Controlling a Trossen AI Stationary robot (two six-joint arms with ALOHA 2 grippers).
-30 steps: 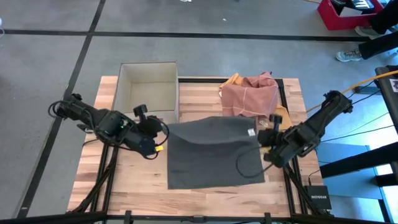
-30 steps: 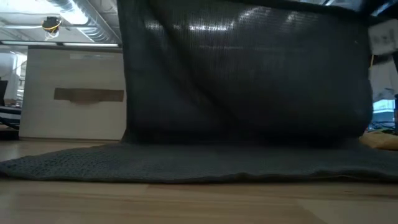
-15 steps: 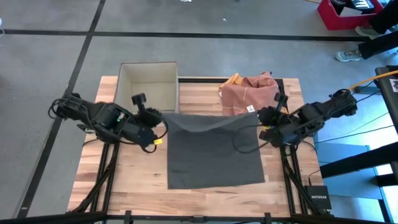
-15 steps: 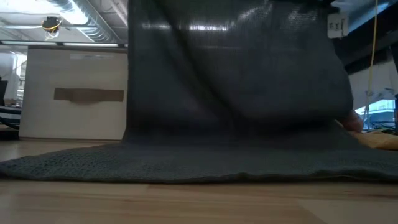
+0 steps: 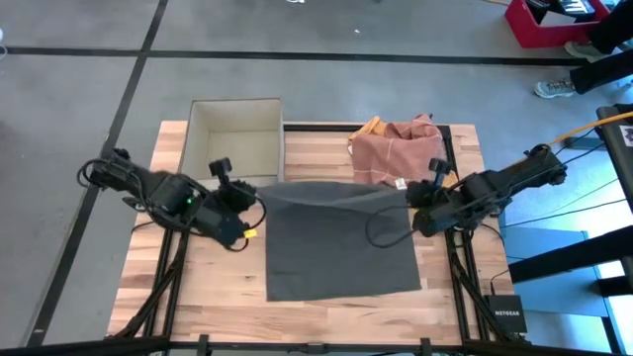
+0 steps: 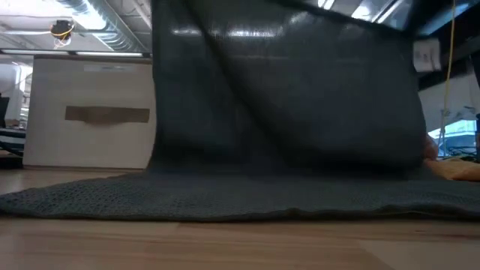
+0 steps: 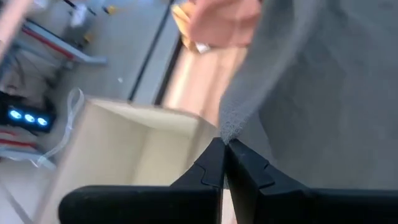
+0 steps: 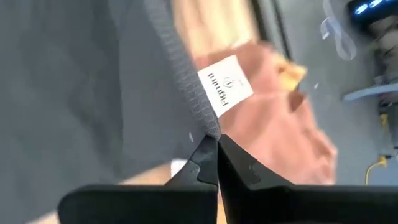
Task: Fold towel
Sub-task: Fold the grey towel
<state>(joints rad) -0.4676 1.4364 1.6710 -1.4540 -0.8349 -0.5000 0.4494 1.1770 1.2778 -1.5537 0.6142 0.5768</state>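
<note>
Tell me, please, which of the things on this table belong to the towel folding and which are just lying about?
Part of the job:
- dark grey towel, far edge lifted
- left gripper, shut on the towel's far left corner
- right gripper, shut on the far right corner by its white label

Lying about:
- open beige box
- crumpled pink cloth
- orange cloth beside it

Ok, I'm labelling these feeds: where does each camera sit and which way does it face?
High: overhead, straight down; both arms, grey towel, cardboard box.
Low: table height, looking across; towel fills it, right gripper at top right.
Left wrist: left gripper pinching a towel corner.
Right wrist: right gripper pinching the tagged corner.
All share the towel.
</note>
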